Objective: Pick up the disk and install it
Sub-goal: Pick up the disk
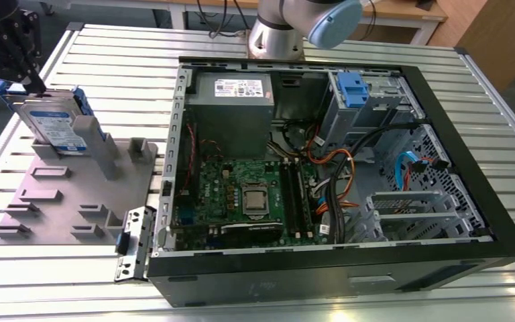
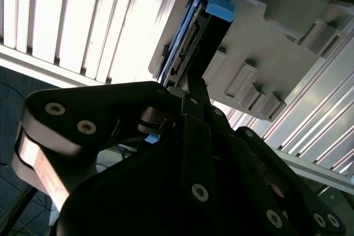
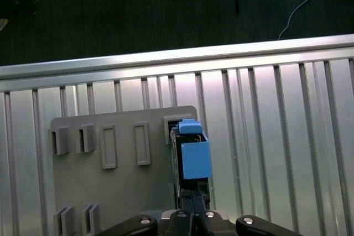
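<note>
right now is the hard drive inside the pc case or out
Out: the hard drive stands on edge in the grey holder beside the case.

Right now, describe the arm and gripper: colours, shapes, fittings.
The arm is a silver-grey metal tube with a pale blue round joint cap. The gripper is matt black, built of flat linkage plates with rounded ends, joined by round silver screw heads.
</note>
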Available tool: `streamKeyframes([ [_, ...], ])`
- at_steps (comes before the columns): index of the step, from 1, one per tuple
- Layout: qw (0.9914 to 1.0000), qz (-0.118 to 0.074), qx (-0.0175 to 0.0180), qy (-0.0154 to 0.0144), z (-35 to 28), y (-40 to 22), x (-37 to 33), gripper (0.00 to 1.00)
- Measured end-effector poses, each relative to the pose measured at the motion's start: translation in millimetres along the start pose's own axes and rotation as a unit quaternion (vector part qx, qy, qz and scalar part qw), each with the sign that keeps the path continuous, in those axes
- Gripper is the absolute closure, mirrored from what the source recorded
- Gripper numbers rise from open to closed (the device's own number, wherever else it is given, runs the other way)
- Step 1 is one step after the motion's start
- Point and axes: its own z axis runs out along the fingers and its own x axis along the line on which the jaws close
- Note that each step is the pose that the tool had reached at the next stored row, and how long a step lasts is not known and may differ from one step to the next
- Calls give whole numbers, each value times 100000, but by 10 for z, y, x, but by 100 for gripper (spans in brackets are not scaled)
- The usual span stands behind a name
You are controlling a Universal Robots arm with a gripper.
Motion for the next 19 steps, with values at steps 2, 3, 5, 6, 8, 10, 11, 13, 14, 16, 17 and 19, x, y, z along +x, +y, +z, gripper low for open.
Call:
streamKeyframes([
  [2, 100000, -2, -1, 0, 0, 0, 0, 89],
  [3, 100000, -2, 0, -1, 0, -1, 0, 83],
  [5, 100000, -1, -1, 0, 0, -1, 0, 77],
  [6, 100000, -1, -2, 1, 0, -1, 0, 77],
  [8, 100000, -2, -1, 1, 0, -1, 0, 65],
  [10, 100000, -1, 1, 0, 0, -2, 0, 59],
  [11, 100000, -1, -1, 0, 0, -2, 0, 53],
  [13, 100000, -1, 0, 0, 0, -2, 0, 47],
  [14, 100000, -1, -1, -1, 0, -2, 0, 41],
  [16, 100000, -53, 5, -5, 2, -3, -2, 41],
  [17, 100000, -218, 33, -4, 5, -3, -4, 41],
  [19, 99997, -802, 138, 10, 15, -2, -10, 41],
])
